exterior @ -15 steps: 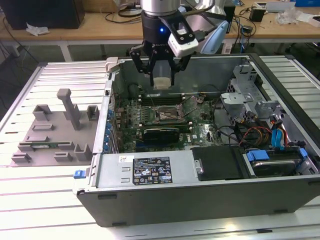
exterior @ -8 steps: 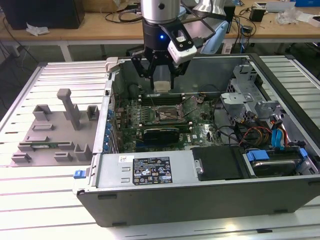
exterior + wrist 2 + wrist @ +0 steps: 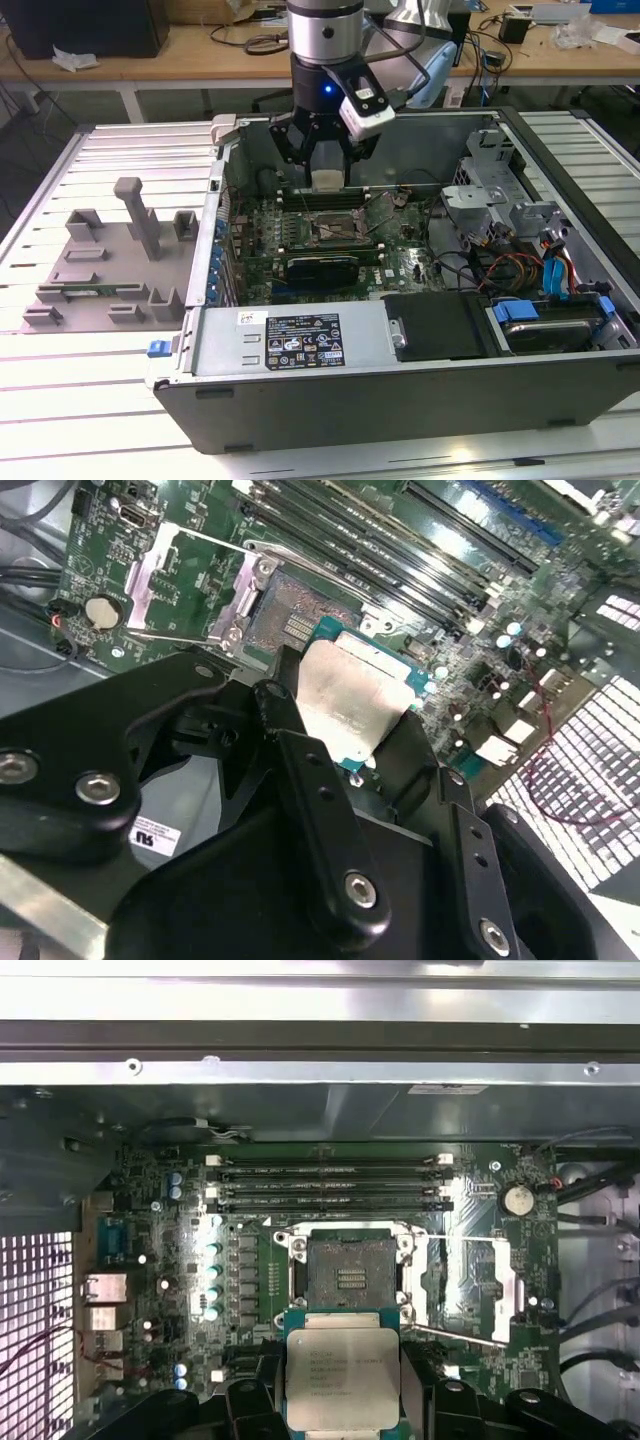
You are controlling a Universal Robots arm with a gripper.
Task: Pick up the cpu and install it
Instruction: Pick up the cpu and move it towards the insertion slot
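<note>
The black robot claw [image 3: 328, 170] was clamped on two edges of the small flat silvery square cpu [image 3: 342, 1380], holding it level, maybe so it could go in flat. It hung above the middle of the green board [image 3: 472, 1174], near the dark square socket [image 3: 350, 1275], whose metal frame stood open.
</note>
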